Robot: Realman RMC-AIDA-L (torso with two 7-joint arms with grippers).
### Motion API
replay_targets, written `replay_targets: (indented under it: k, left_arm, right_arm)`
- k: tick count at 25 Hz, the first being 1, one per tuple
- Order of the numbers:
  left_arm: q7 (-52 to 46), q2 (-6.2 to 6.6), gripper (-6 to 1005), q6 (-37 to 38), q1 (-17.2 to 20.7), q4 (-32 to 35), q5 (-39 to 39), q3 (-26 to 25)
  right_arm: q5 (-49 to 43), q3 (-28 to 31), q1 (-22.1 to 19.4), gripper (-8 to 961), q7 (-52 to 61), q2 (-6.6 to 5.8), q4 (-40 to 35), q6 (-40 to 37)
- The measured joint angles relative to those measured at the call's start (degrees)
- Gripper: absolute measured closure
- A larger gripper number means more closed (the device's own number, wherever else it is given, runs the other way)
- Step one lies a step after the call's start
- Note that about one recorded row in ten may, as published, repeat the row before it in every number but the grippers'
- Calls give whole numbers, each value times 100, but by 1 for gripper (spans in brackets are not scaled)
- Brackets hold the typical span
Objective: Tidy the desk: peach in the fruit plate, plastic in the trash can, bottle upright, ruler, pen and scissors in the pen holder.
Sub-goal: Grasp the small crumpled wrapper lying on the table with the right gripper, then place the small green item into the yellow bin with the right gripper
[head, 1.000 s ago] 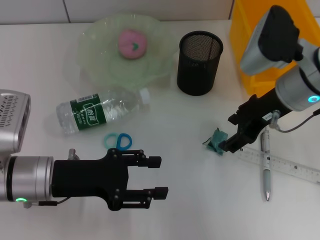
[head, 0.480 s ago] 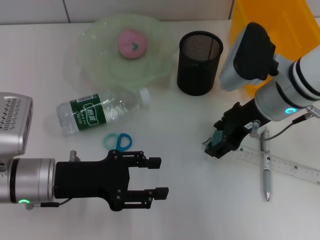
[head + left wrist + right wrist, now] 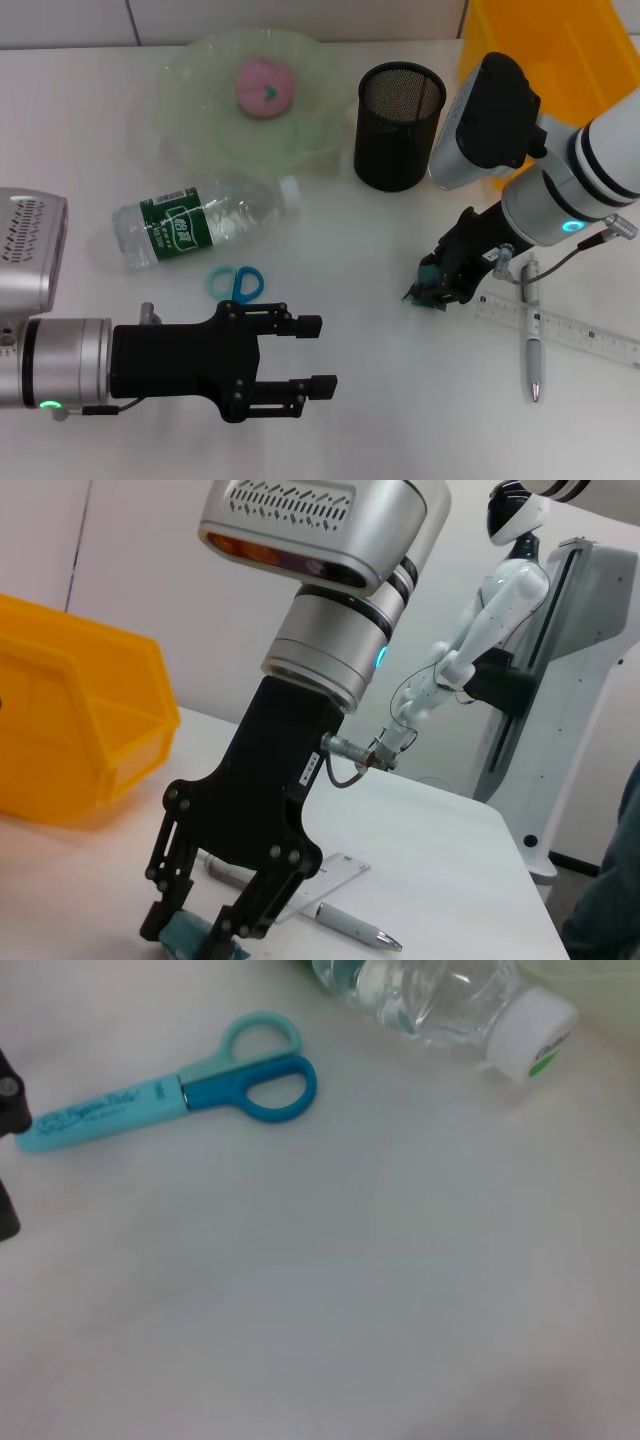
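Closing around the teal plastic scrap (image 3: 430, 281) on the desk (image 3: 380, 400) just beside the ruler (image 3: 560, 332) and pen (image 3: 532, 335): right gripper (image 3: 442, 286). Spread wide near the scissors (image 3: 236, 282), gripping nothing: left gripper (image 3: 308, 354). Beyond, bottle (image 3: 200, 222) lying flat; peach (image 3: 264, 86) on fruit plate (image 3: 200, 120).

Bright, even overhead light, soft faint shadows, slightly blurred close-up right wrist view.

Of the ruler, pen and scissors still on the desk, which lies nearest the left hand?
The scissors, just beyond the left hand; the ruler and pen lie by the right hand.
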Motion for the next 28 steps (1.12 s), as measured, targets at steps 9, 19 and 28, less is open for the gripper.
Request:
replay_targets:
  k: [9,19,28]
  left_arm:
    - [3,0,317,-6,11,2,-6,-3]
    - [3,0,317,-2,8,-12,-11,-18]
    - [3,1,317,0,8,-17,-3,-23]
  right_arm:
    - [99,123,-209,664,-12,-2,-290,-47]
    - [1453,2824,-946,702,-624,-1,-1757,-801]
    - [2709,4113,-1299,712,-1258,-40,-1119,1047]
